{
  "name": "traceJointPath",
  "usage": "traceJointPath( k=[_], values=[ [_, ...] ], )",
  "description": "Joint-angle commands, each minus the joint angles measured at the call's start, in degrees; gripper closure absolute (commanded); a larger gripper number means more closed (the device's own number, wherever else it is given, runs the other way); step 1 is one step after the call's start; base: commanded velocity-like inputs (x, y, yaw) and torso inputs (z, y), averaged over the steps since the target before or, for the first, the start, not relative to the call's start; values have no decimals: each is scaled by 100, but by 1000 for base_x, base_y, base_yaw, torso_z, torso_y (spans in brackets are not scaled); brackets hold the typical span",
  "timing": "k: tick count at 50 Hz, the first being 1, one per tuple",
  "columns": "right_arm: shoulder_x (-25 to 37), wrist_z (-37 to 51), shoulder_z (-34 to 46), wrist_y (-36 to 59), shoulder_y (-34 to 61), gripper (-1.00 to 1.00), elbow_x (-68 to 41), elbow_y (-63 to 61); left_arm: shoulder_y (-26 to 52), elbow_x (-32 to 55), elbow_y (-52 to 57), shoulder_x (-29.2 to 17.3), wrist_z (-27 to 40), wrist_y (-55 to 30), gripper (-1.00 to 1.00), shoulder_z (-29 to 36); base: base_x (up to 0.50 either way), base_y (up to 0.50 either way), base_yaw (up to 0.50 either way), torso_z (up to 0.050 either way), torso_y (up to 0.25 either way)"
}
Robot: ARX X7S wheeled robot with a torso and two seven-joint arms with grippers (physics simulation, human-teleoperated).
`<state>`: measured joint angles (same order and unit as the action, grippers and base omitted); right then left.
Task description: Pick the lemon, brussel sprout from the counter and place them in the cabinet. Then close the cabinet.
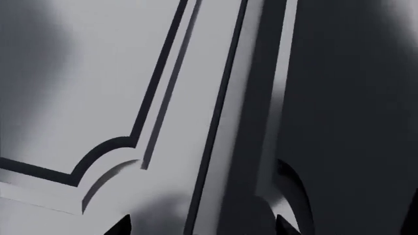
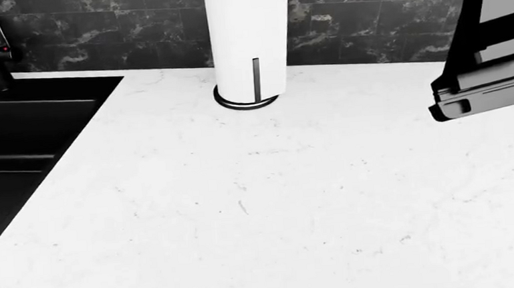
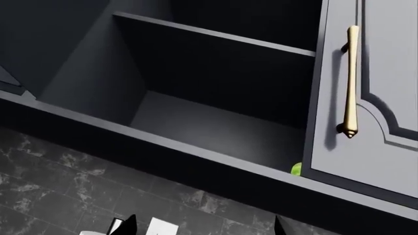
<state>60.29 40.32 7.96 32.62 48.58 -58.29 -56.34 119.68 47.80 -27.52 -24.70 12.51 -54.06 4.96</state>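
Inside cabinet (image 3: 216, 132), brussel sprout (image 3: 296, 169) beyond right tool (image 3: 202, 226); tool open, empty.

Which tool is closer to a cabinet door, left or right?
Left. The left tool sits right up against a door panel, which fills its wrist view. The right tool hangs below the open cabinet, farther from the door with the brass handle.
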Motion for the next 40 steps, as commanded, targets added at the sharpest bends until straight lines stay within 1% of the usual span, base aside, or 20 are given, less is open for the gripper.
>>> traceJointPath(
  k=[1, 11, 18, 31, 33, 35, 40],
  values=[
    [-20, 9, 48, -7, 63, -100, 12, 12, 582, -214, -1065, 620, -1396, 41, -100, 1053, 0, 0, 0, 0, 0],
    [-13, 32, 61, -19, 99, -100, -13, 5, 852, -371, -1481, 914, -1975, 58, -100, 1479, 0, 0, 0, 0, -4],
    [22, 17, 23, -104, -3, -100, 30, 11, 1051, -539, -1911, 1148, -2312, 234, -100, 1713, 0, 0, 0, 0, -3],
    [41, 10, 31, -179, -93, -100, 86, 8, 1453, -1092, -3335, 1723, -3127, 971, -100, 2224, 0, 0, 0, 0, -6],
    [38, 8, 39, -187, -100, -100, 97, 9, 1519, -1267, -3615, 1837, -3271, 1121, -100, 2272, 0, 0, 0, 0, -6],
    [31, -4, 46, -207, -119, -100, 124, 14, 1528, -1616, -3768, 1952, -3389, 1191, -100, 2190, 0, 0, 0, 0, -11],
    [38, -4, 43, -236, -139, -100, 134, 13, 1530, -2752, -4122, 2234, -3720, 1341, -100, 1684, 0, 0, 0, 0, -11]
  ],
)
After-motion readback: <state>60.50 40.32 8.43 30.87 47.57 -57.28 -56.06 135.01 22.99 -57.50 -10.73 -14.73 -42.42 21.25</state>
